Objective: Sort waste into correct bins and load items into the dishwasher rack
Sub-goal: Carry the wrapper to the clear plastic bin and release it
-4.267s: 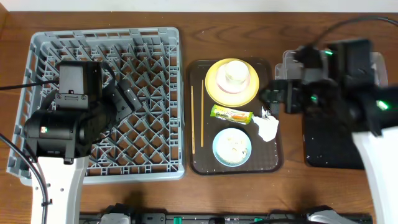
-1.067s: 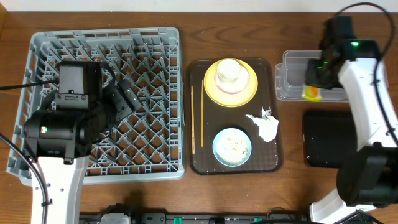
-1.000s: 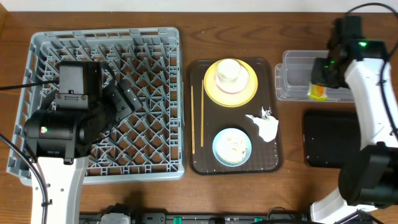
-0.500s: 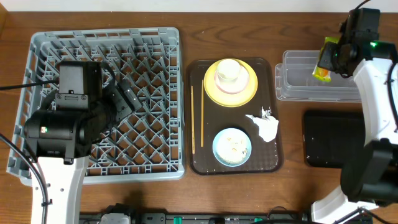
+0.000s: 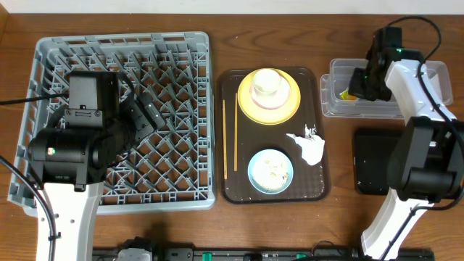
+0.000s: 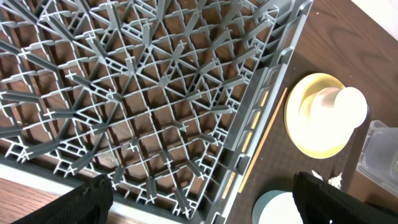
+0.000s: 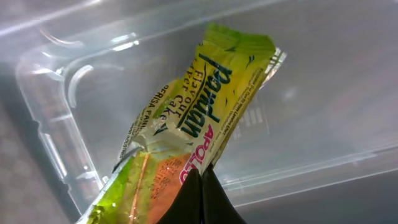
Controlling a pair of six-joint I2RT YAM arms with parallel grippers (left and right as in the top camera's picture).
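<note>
The green-and-orange snack wrapper (image 7: 186, 124) hangs from my right gripper (image 7: 202, 177), whose jaws are shut on its lower edge. It hovers inside the left end of the clear tub (image 5: 337, 105), where the wrapper (image 5: 348, 94) and right gripper (image 5: 357, 88) also show from above. My left gripper (image 6: 200, 196) stands open over the grey dishwasher rack (image 6: 155, 93), holding nothing. On the brown tray (image 5: 319, 187) are a yellow plate (image 5: 290, 107) carrying a white cup (image 5: 268, 83), a light-blue bowl (image 5: 270, 171) with rice scraps, a crumpled napkin (image 5: 310, 147) and chopsticks (image 5: 235, 130).
The black tray (image 5: 377, 170) lies in front of the clear tub at the right. The rack (image 5: 181, 72) fills the left half of the table, with the left arm's body over its left side. One chopstick (image 5: 224, 138) lies along the brown tray's left rim.
My right gripper, still holding the wrapper, has swung from the tub's far right rim to the left and down into the tub's left end. The left arm has not moved.
</note>
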